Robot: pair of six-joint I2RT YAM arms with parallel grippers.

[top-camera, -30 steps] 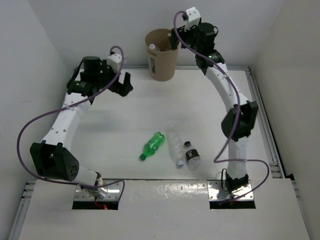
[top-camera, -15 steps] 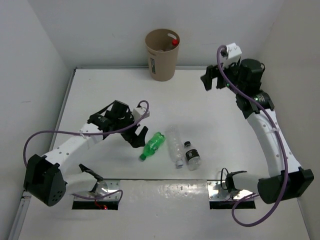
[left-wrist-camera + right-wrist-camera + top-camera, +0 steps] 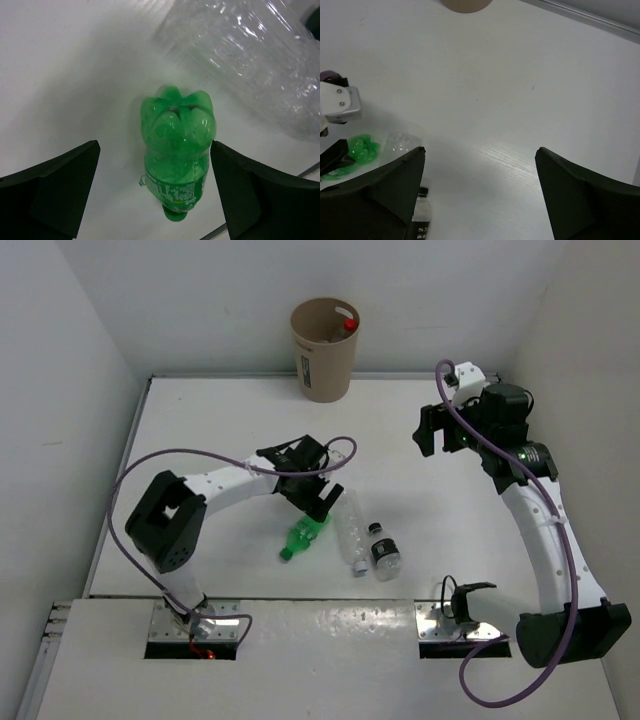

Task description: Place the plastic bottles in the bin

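Observation:
The all-green bottle (image 3: 305,533) lies on the white table, cap toward the near edge. In the left wrist view it (image 3: 177,150) sits between my open left fingers (image 3: 55,195), untouched. My left gripper (image 3: 315,502) hovers just over its base. A crumpled clear bottle (image 3: 350,530) lies right of it, and a black-capped bottle (image 3: 382,553) lies further right. The tan bin (image 3: 325,365) stands at the back with a red-capped bottle (image 3: 348,325) inside. My right gripper (image 3: 432,430) is open and empty, high at the right, well away from the bottles.
White walls enclose the table on three sides. A metal rail (image 3: 525,480) runs along the right edge. The right wrist view shows bare table (image 3: 520,100), the bin's base (image 3: 466,4) at the top and the bottles (image 3: 400,141) at lower left.
My left arm swung from the back left down over the green bottle. My right arm pulled back from the bin to the right side. A red-capped bottle now shows in the bin.

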